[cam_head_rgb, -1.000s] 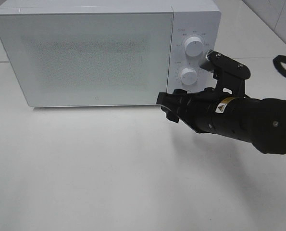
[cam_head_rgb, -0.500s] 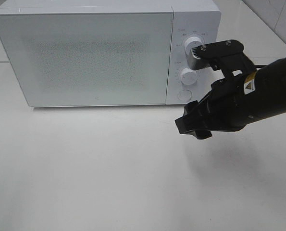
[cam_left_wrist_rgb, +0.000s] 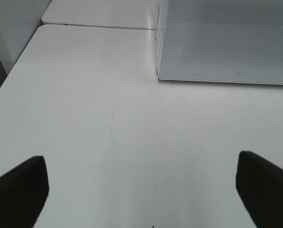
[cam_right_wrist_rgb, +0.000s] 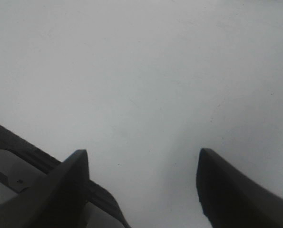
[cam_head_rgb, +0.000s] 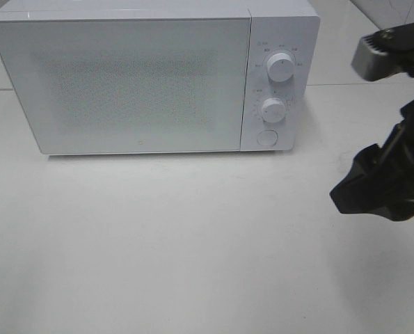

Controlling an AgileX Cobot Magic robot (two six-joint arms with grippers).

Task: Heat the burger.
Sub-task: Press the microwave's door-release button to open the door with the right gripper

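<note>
High view catches only my right jaws, apart and empty, right of the shut microwave (cam_head_rgb: 123,83); left jaws, wide apart over the worktop (cam_left_wrist_rgb: 108,118), show on wrist view alone; burger location: can't tell.

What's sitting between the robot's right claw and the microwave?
Nothing sits there. Only bare white table lies between the right gripper and the microwave. The high exterior view shows this.
</note>
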